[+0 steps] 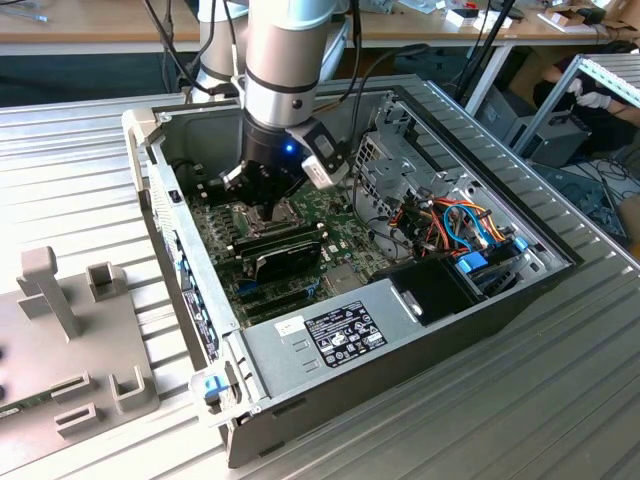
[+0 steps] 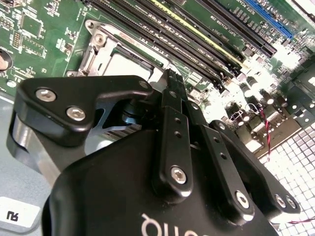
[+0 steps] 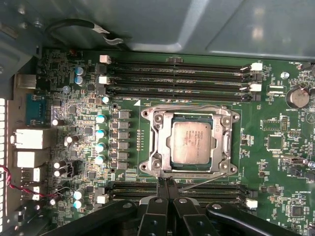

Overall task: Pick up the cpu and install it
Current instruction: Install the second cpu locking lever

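Observation:
The cpu [image 3: 193, 142], a small square chip with a silver-grey top, lies flat inside the metal socket frame [image 3: 156, 142] on the green motherboard [image 3: 275, 167]. My gripper [image 3: 167, 182] hovers just beside the socket's edge, over the memory slots, with its two black fingers [image 3: 161, 196] pressed together and nothing between them. In the second wrist view the same shut fingertips [image 2: 170, 78] point at the socket, where a pale part of the cpu [image 2: 120, 64] shows. In the exterior view the gripper [image 1: 272, 208] reaches down into the open computer case [image 1: 330, 340].
Long black memory slots [image 3: 182, 81] run on both sides of the socket. Case walls, a drive cage [image 1: 395, 170] and coloured cables [image 1: 455, 225] crowd the exterior view's right. A grey fixture [image 1: 60, 330] stands outside the case at the exterior view's left.

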Motion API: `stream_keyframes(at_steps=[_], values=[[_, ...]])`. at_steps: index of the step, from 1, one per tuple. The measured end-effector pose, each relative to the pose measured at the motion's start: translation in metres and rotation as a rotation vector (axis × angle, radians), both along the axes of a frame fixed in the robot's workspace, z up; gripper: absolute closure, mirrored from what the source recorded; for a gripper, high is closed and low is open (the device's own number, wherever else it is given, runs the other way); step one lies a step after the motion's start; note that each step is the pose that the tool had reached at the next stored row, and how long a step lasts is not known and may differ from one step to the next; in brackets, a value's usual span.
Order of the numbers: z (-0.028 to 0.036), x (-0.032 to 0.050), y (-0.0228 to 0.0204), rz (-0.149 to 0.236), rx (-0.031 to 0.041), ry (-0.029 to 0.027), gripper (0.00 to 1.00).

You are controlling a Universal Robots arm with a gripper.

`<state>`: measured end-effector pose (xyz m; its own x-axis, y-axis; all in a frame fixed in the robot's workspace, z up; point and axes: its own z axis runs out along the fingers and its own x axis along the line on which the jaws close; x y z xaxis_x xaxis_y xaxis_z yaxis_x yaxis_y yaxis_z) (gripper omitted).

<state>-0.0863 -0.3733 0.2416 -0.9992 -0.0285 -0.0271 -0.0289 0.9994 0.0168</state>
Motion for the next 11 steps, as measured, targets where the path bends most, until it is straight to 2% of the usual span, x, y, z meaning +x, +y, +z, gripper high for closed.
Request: stream_keyframes(at_steps=[3,5,11], values=[[-0.0019,-0.0012,0.0000,0.000,-0.0008,0.0000,0.89],[-0.0064,-0.0025,0.0000,0.000,-0.0017,0.0000,0.89],[-0.0097,-0.0046,0.0000,0.000,-0.0040,0.0000,0.89]])
